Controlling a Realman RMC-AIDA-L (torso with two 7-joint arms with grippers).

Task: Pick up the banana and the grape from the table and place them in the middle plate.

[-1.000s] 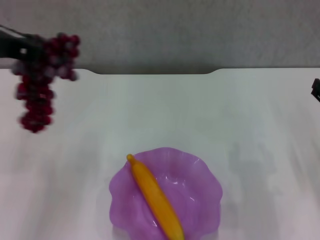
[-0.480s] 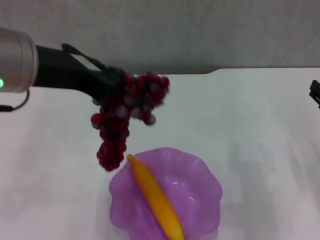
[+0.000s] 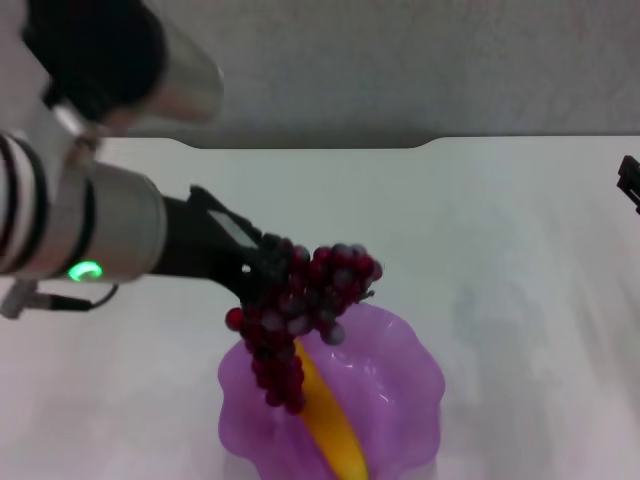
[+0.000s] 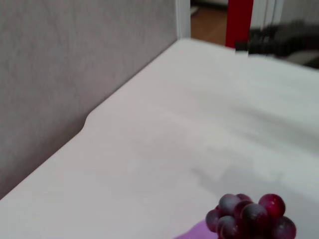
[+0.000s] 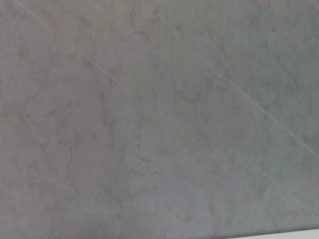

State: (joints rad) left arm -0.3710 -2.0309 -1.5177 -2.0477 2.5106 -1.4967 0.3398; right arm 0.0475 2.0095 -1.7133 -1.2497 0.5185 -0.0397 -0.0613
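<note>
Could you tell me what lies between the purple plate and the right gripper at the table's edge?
Only bare white table in the head view. The middle plate holds the banana, and the right gripper sits parked at the far right edge.

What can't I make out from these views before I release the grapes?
- Left pincer: head view, its tips are buried in the grape bunch, so the grip itself is hidden.
- Banana: head view, upper end covered by the bunch, lower end near the picture edge.
- Purple plate: near rim cut off by the picture edge.
- Right pincer: only a sliver at the head view's edge.
</note>
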